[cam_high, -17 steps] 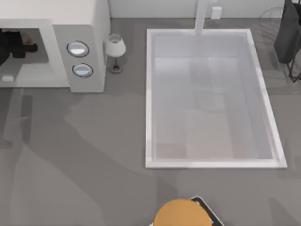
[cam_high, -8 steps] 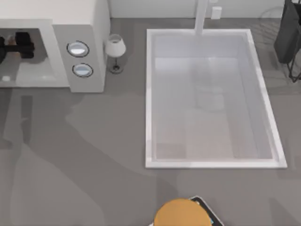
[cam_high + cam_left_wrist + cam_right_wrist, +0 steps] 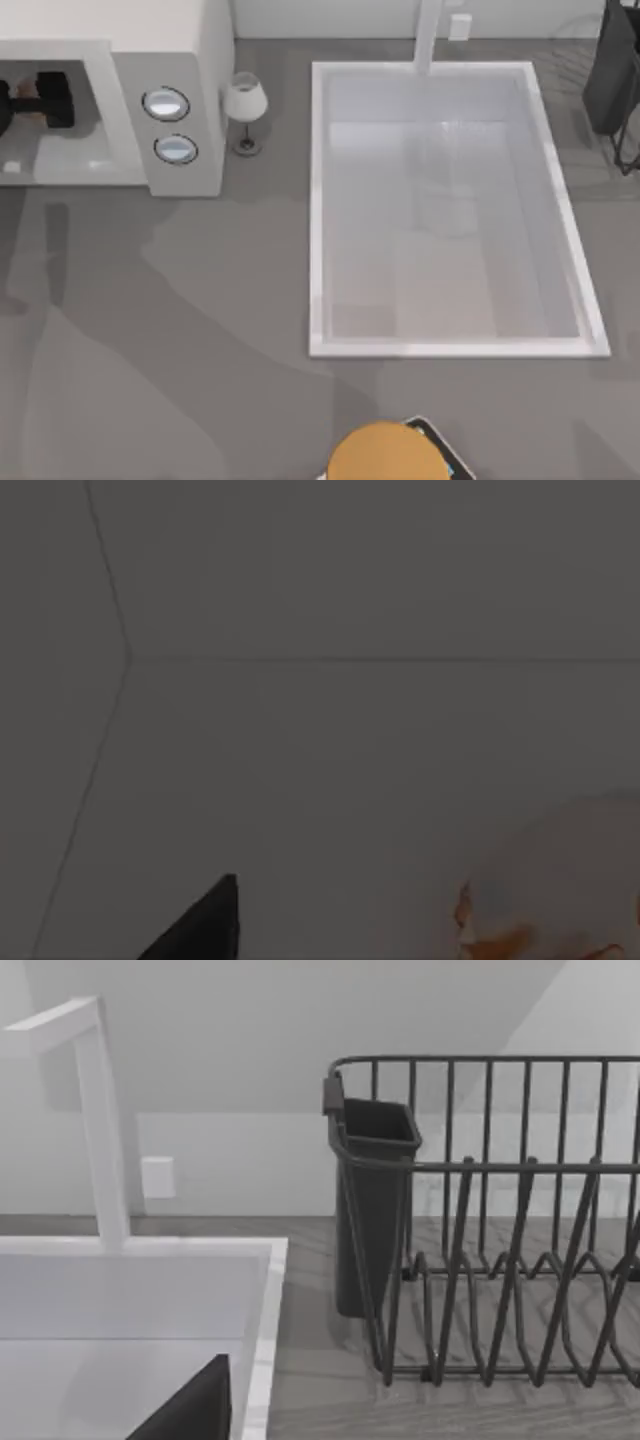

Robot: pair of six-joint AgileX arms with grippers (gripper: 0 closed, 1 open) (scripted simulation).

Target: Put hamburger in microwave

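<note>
**Burger inside the cavity, release not confirmed**

Over the last second my left claw [image 3: 48, 97] has slid a little toward 3 o'clock inside the microwave [image 3: 180, 60], which stands at 10 o'clock on the worktop [image 3: 200, 320]. The dim left wrist view shows the hamburger [image 3: 545, 880] close under the camera, against the cavity floor. I cannot tell whether the claw grips it or has let go. I judge only the release and retreat remain. My right arm idles near the dish rack [image 3: 500, 1260] at 2 o'clock.

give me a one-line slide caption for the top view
Left gripper reaches inside the microwave cavity at the table's left, beside a small lamp and white basin.
</note>
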